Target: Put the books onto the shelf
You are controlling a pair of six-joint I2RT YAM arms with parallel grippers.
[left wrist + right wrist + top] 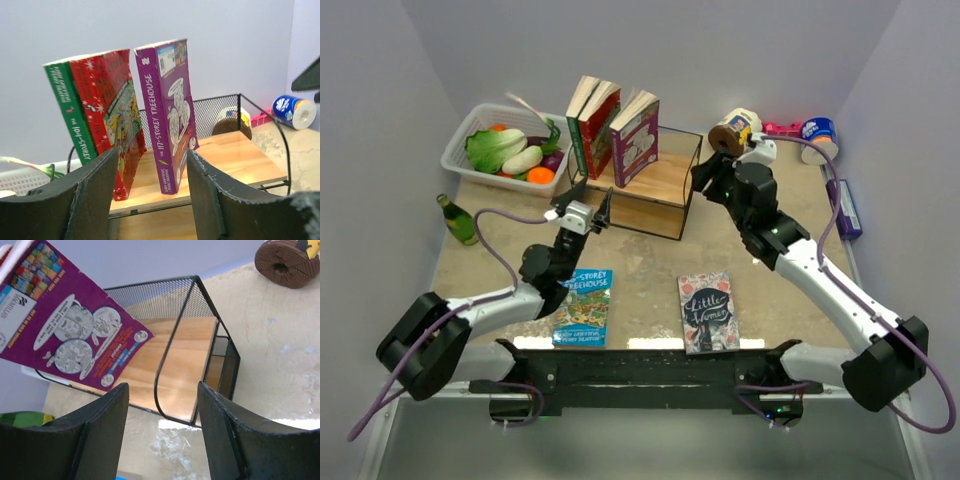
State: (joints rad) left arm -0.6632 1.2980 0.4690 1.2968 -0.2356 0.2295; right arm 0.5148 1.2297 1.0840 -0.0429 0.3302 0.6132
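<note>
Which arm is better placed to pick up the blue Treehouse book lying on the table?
The left. The blue Treehouse book lies flat beside the left arm, and the left pincer stands open and empty. The right arm is nearer the grey Little Women book.

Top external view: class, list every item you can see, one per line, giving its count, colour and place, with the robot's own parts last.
shelf: one, black frame with wooden board, back centre
upright books: three, green book, red book, purple book, on the shelf's left half
Treehouse book: one, blue, lying flat, front left
Little Women book: one, grey, lying flat, front centre-right
basket: one, white, back left
vegetables: several, green, white, orange, in the basket
bottle: one, green, left side
box: one, purple, right edge
roll: one, blue and white, back right
claws: two, black, left claw and right claw, both open and empty, facing the shelf
</note>
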